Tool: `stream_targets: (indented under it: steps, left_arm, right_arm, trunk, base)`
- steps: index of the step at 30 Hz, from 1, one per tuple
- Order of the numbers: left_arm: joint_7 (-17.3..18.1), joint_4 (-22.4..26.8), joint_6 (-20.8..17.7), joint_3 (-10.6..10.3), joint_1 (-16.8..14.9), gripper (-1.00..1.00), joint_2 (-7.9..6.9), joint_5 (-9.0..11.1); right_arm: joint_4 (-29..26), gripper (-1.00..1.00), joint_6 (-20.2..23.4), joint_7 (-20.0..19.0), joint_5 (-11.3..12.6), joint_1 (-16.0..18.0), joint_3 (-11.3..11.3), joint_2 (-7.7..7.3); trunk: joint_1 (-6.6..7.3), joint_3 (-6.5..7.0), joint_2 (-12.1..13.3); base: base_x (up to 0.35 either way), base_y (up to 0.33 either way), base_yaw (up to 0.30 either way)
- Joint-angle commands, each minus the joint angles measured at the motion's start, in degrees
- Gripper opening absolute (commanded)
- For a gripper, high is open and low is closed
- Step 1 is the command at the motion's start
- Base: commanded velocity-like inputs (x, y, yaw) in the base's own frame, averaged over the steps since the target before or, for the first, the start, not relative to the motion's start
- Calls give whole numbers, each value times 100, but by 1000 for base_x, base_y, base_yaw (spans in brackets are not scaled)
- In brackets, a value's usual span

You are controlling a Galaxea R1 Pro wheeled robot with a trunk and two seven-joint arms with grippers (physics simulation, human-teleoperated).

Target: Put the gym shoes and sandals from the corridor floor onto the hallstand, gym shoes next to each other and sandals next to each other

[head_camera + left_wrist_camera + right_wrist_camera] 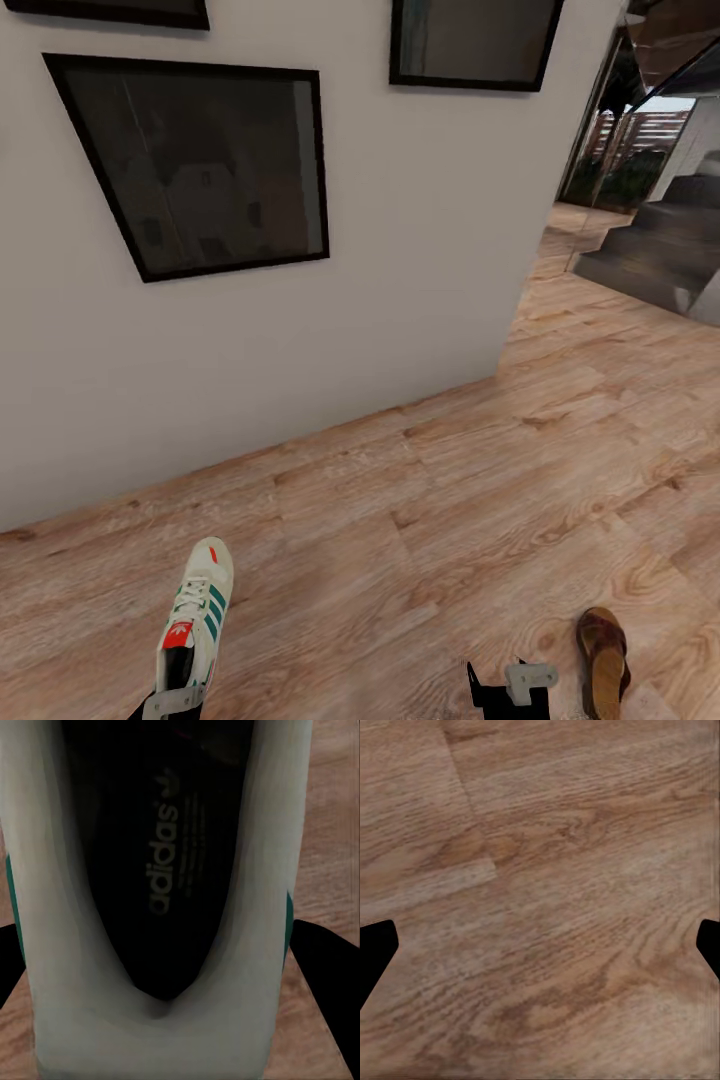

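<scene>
One gym shoe (197, 610) sits clamped at the heel in the left gripper (180, 967) (right gripper (540, 945) spread wide, empty), so the carrying step is in hand; next, find the hallstand.

The corridor floor (450, 480) is light brown wood-grain planking filling the lower half of the frame. A brown sandal (604, 660) lies on it at lower right. At lower left a white gym shoe (198, 615) appears above it, possibly lifted.
</scene>
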State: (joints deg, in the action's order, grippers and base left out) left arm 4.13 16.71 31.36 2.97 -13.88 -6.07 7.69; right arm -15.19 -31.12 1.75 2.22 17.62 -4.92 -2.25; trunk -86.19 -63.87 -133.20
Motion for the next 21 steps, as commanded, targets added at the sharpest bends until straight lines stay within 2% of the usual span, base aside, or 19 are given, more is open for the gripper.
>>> stream_targets:
  steps: [1, 21]
  left_arm:
    - [44, -1, 11, 20, -1, -100, 1, 43]
    - [44, -1, 11, 20, -1, -100, 1, 48]
  right_arm:
    - [7, 100, -17, 18, 24, 5, -44, -4]
    - [4, 100, -17, 18, 24, 5, -44, -4]
  trunk:
    - [1, -4, -2]
    - [1, -4, -2]
  base:
    - [0, 0, -300]
    - [0, 0, -300]
